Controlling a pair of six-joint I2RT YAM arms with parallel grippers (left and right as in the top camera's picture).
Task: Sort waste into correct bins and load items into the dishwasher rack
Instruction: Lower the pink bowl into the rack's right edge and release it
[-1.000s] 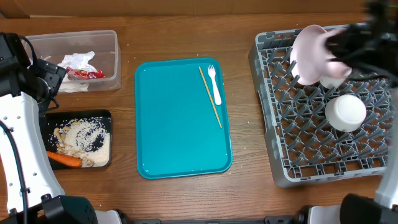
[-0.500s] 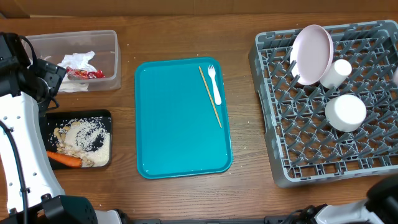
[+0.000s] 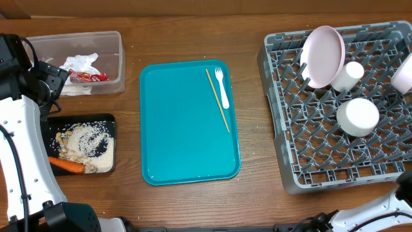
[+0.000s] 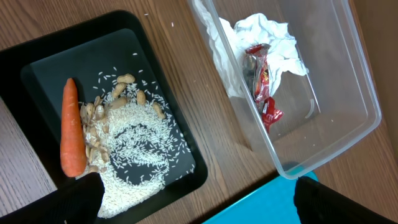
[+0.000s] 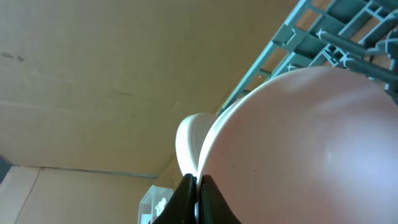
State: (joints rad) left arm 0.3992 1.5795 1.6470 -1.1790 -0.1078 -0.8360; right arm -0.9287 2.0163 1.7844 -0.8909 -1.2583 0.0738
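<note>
My right gripper (image 5: 196, 186) is shut on the rim of a small pink bowl (image 5: 311, 149), which shows at the right edge of the dishwasher rack (image 3: 322, 154) as a pale bowl (image 3: 404, 72). In the rack stand the pink plate (image 3: 324, 57), a cup (image 3: 351, 74) and an upturned bowl (image 3: 358, 116). The white fork (image 3: 223, 87) and wooden stick (image 3: 217, 100) lie on the teal tray (image 3: 187, 148). My left gripper (image 4: 199, 211) hangs open and holds nothing, above the gap between the black tray (image 4: 62, 68) and the clear tub (image 4: 348, 81).
The clear tub (image 3: 112, 45) holds crumpled napkins (image 3: 80, 64) and a red wrapper (image 3: 90, 77). The black tray (image 3: 109, 119) carries rice, nuts and a carrot (image 3: 64, 165). The left arm (image 3: 19, 129) stands along the table's left edge.
The right arm has swung off the rack's top right corner toward the right edge, and the bowl it holds now shows there. The left arm has not moved.
</note>
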